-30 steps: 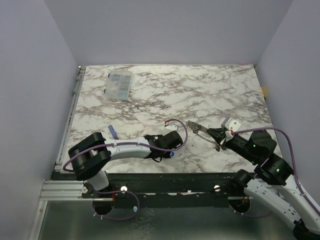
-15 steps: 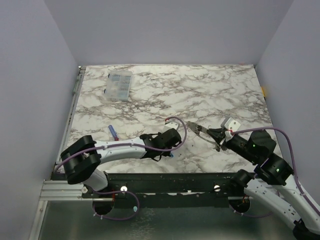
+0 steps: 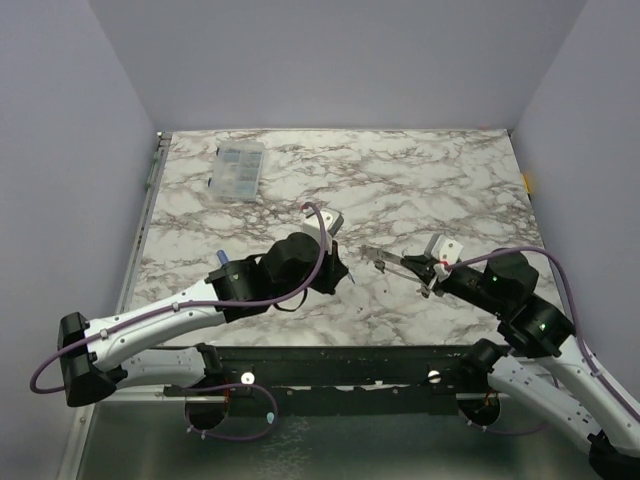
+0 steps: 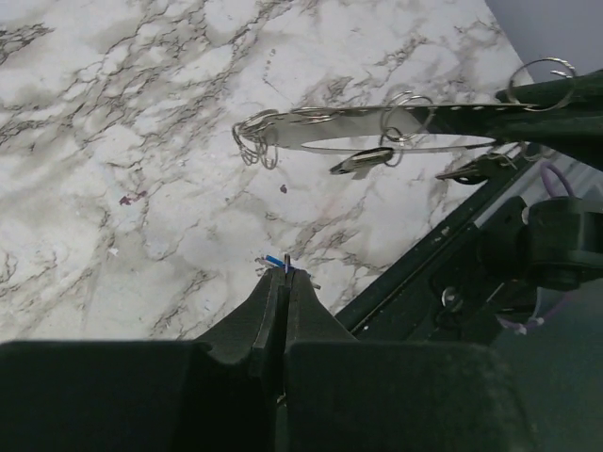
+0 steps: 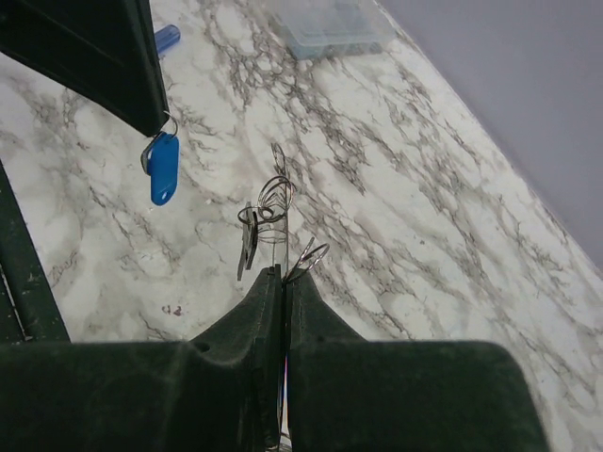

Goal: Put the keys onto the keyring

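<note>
**Left claw (image 4: 285, 282) has a key, but it's not on the ring yet**

Going left to right, everything placed off the keyring (image 4: 311, 132). Well left of it, a small blue thing (image 3: 222, 262) lies on the marble table (image 3: 420, 190). It's too small for me to say if it's another key.

Just left of the keyring, not touching it, the left claw is pinched tight on a blue-headed key (image 5: 163, 168), which dangles clear of the table. The keyring is held up in the air with two dark keys (image 4: 363, 162) already hanging from it. At its right end the right claw (image 5: 283, 278) is clamped on the band.

So I'd call it partway: two keys are on, and the blue one needs lining up and threading.

No brand or label is readable anywhere, not even on the clear box (image 3: 238, 170) far back-left of the keyring.
</note>
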Controlling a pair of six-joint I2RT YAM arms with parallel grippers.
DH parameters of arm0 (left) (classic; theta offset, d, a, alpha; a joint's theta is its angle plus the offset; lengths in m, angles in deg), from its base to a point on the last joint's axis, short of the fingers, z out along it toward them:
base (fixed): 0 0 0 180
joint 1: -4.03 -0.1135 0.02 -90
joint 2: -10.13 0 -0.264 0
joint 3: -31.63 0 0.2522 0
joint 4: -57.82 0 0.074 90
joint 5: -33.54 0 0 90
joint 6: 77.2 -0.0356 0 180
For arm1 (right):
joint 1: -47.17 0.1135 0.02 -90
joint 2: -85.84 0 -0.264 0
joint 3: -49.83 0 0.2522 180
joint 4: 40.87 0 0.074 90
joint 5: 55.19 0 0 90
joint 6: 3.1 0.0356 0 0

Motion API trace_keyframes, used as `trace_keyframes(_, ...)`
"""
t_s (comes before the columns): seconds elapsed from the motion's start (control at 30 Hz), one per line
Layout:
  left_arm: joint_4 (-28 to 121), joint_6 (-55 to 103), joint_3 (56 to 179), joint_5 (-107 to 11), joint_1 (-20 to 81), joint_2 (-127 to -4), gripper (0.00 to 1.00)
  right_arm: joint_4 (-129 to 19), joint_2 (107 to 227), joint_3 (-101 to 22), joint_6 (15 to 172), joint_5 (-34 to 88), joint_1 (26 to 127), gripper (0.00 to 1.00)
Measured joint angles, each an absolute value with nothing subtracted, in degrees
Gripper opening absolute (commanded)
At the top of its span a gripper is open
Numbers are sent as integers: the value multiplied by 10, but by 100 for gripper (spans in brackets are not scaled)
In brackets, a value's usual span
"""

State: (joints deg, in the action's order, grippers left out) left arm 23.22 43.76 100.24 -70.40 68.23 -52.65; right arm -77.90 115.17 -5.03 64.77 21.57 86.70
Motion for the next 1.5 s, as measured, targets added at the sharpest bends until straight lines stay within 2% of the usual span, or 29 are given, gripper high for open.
trace_keyframes(0.27, 178, 397, 1095, -636, 683, -533, 0, -725, 1185, -50, 581, 173, 867, 1)
trace_keyframes(0.8, 96, 332, 1338, -605, 684, -628, 0, -416, 1239, -25, 474, 158, 867, 1)
trace_keyframes(1.5, 105, 262, 1365, -665, 685, -647, 0, -363, 1261, -9, 305, 160, 919, 1)
